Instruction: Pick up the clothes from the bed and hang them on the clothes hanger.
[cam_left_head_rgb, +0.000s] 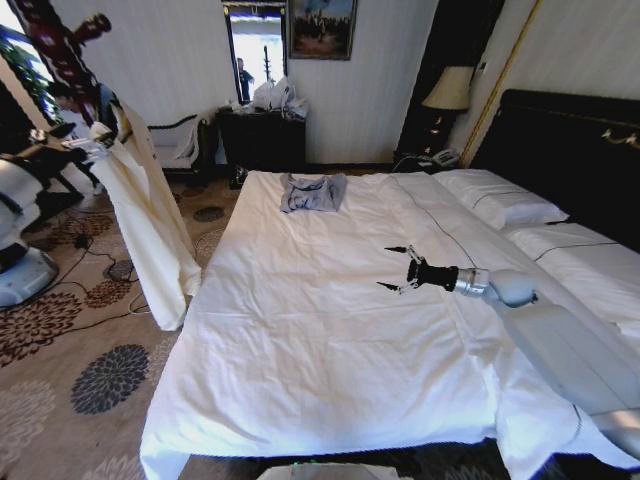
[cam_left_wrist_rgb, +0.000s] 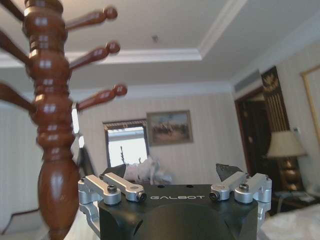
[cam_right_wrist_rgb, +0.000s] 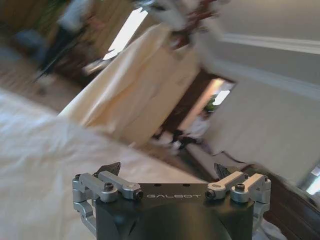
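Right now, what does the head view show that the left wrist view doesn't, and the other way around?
Head view alone: most of the bed, the cream garment draped from the coat stand, a folded grey-blue garment, and the right gripper open above the sheets. Left wrist view alone: the ceiling. Both: the coat stand, painting and lamp.

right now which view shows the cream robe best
The head view: the cream robe hangs full length beside the bed, its top by the coat stand. The right wrist view shows it blurred and tilted. The left wrist view has the stand's pole, not the robe.
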